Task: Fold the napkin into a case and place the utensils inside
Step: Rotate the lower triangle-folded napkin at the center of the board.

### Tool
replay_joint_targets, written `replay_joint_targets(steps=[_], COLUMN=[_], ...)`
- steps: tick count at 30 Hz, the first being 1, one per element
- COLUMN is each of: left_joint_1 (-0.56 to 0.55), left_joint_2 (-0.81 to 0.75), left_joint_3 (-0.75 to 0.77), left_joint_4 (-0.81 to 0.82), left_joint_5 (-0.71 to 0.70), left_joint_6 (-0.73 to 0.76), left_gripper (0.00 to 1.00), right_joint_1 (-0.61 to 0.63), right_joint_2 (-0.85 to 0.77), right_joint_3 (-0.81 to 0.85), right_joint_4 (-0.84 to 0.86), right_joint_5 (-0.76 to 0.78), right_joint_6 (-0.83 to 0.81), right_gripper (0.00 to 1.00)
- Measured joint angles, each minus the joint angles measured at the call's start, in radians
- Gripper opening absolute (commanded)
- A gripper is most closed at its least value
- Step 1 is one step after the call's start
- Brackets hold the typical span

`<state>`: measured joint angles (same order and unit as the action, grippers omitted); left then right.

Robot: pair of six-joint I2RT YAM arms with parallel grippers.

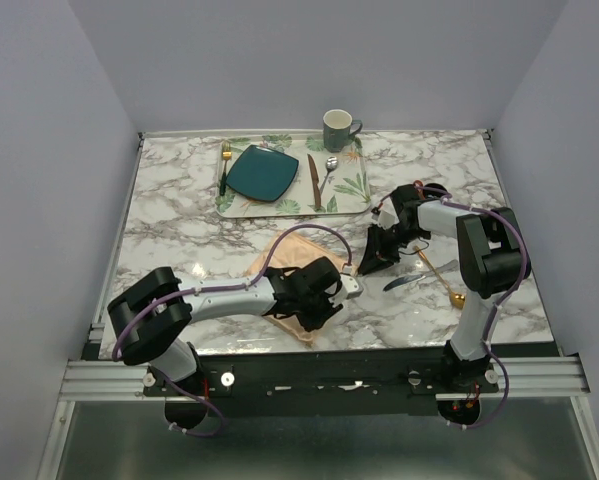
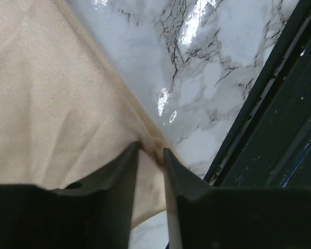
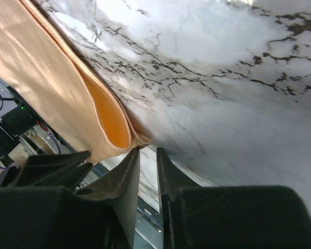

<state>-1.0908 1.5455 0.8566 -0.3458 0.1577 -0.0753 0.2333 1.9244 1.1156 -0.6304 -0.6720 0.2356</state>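
Observation:
The peach-tan napkin [image 1: 287, 252] lies partly folded at the table's middle front. My left gripper [image 1: 314, 305] is down on its near corner. In the left wrist view the jaws [image 2: 151, 150] are nearly together, with a bunched ridge of the napkin [image 2: 51, 104] loose between the tips. My right gripper [image 1: 371, 262] is at the napkin's right corner. In the right wrist view its slightly open jaws [image 3: 148, 150] are at the folded corner of the napkin [image 3: 51, 88], and the fold gapes open. The gold spoon [image 1: 439, 275] and silver-grey knife [image 1: 404, 282] lie on the marble just right of the right gripper.
A leaf-patterned tray [image 1: 354, 190] at the back holds a teal plate [image 1: 262, 172], a dark-handled gold fork [image 1: 225, 165], a brown-handled knife [image 1: 314, 182] and a small spoon [image 1: 329, 168]. A green mug [image 1: 337, 128] stands at its far corner. The dark front rail [image 2: 280, 129] runs close to the left gripper.

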Motion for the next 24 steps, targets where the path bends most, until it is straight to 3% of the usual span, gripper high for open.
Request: replay_joint_targets(steps=[7,13,17,24], left_joint_1=[0.039,0.331,0.487,0.65], left_joint_2=[-0.04,-0.174,-0.21,-0.103], left_joint_3=[0.008,0.056,0.082,0.111], left_joint_4=[-0.02,-0.024,-0.042,-0.214], left_joint_5=[0.048,0.203,0.283,0.348], left_joint_6=[-0.01,-0.03,0.029,0.279], left_gripper=[0.61,0.63,0.57,0.46], right_joint_1=[0.0,-0.02,-0.026,-0.013], right_joint_2=[-0.007,-0.094,-0.138,-0.027], right_joint_3=[0.019,0.031,0.047,0.095], right_joint_4=[-0.021,-0.096,-0.128,-0.125], right_joint_5=[-0.009,-0.004,-0.037,-0.07], right_joint_6=[-0.028,-0.111,-0.132,-0.112], right_gripper=[0.49,0.67,0.66,0.46])
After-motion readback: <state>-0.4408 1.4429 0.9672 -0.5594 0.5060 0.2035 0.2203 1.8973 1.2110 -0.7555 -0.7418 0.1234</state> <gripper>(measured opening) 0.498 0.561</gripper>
